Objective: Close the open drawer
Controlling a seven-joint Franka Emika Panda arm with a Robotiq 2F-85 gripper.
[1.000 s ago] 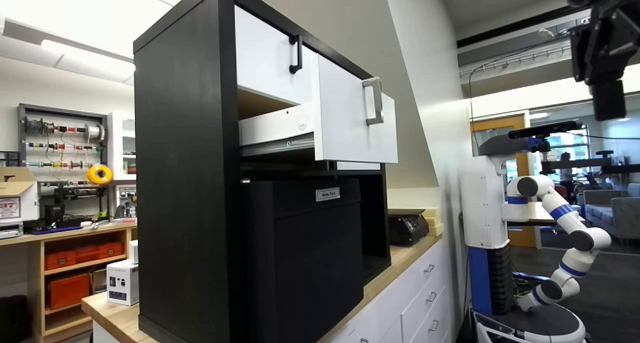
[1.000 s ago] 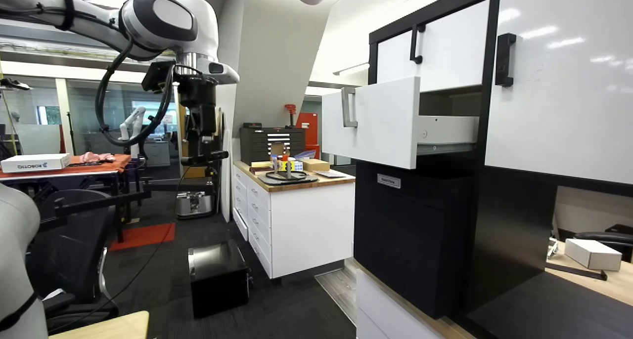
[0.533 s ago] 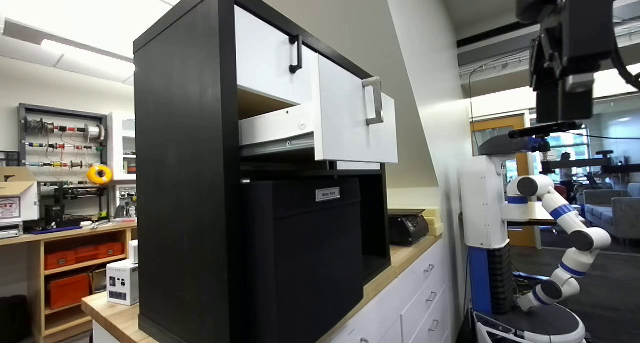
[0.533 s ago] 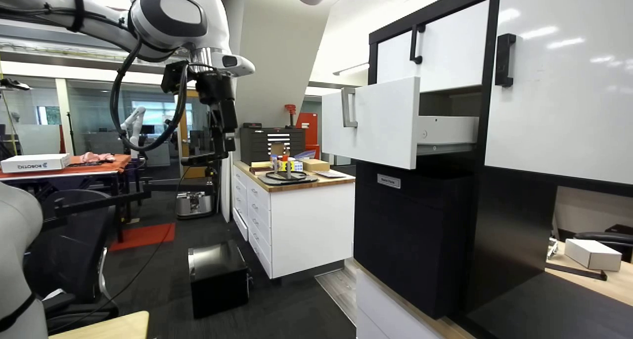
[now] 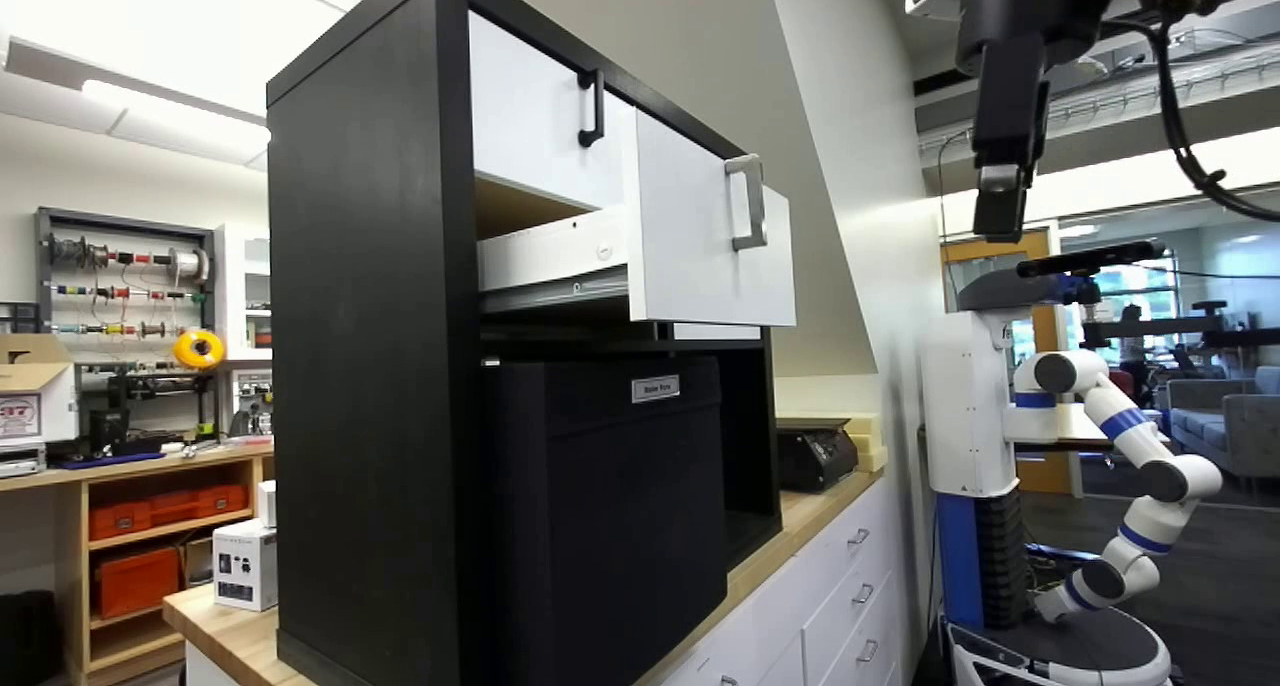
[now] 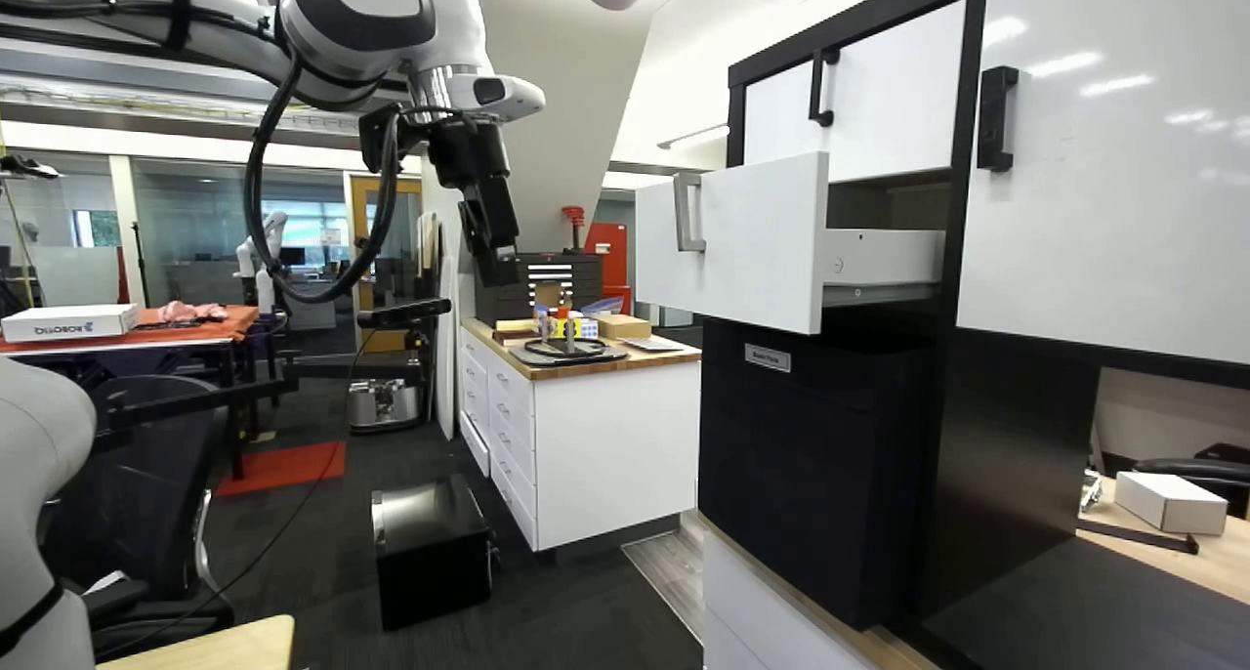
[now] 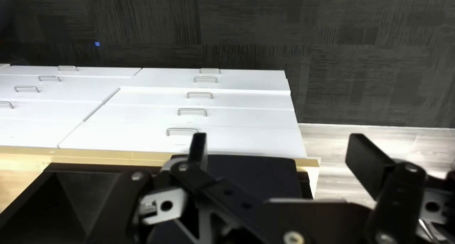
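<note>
The biggest thing near me is the tall black cabinet [image 5: 360, 326], standing on a wood-topped counter [image 5: 815, 511] whose white counter drawers [image 7: 234, 125] cross the middle of the wrist view. In an exterior view my arm [image 6: 366, 30] comes in from the upper left, its end pointing down. A white door [image 6: 1104, 191] covers part of the cabinet's front. Low in the cabinet sits a black box [image 6: 811, 455], jutting out at the front.

Above that box is the drawer [image 6: 752, 250], pulled far out: its flat white front stands well clear of the cabinet, and its pale side [image 5: 555, 251] and metal runner [image 5: 560, 291] show behind. Over its opening, a matching white front [image 5: 535, 106] sits closed in the frame.

My gripper [image 7: 279, 155] hangs in the air, a little tilted, apart from the drawer in both exterior views. Its two fingers [image 7: 368, 165] stand wide apart, as the wrist view shows.

Smaller again are the grey handle [image 6: 689, 211], upright on the drawer's front, and the black handle [image 5: 592, 111] on the front above. Smallest is the label [image 5: 655, 389] on the black box, its lettering too small for me to read.
</note>
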